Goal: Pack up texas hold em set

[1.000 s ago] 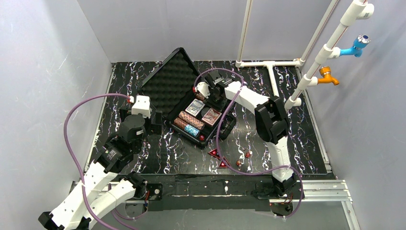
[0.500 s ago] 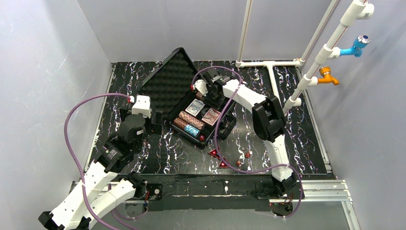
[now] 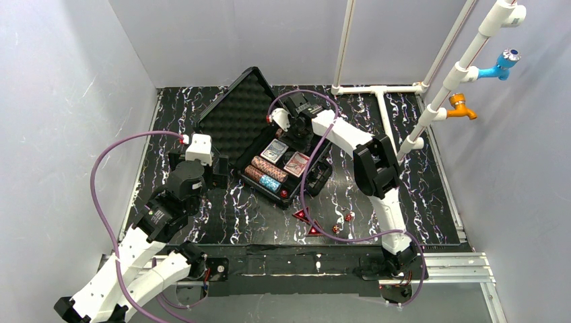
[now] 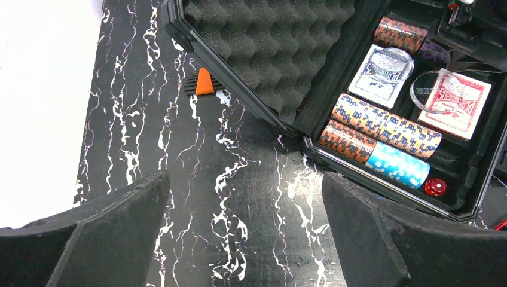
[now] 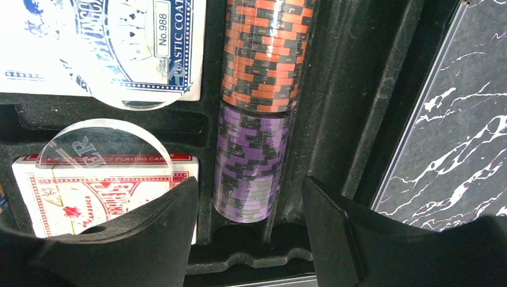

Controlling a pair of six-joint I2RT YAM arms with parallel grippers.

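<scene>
Right hand edged rearward over the case on black marbled table.

Left arm, right arm: white shells, black joints — purple cables trailing behind fingers. Fingers matte black, broad, wedge-shaped.

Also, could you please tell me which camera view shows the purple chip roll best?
The right wrist view: the purple chip roll lies mid-frame in its slot, end to end with the orange roll. The left wrist view shows only a sliver; in the top view the right arm covers it.
</scene>
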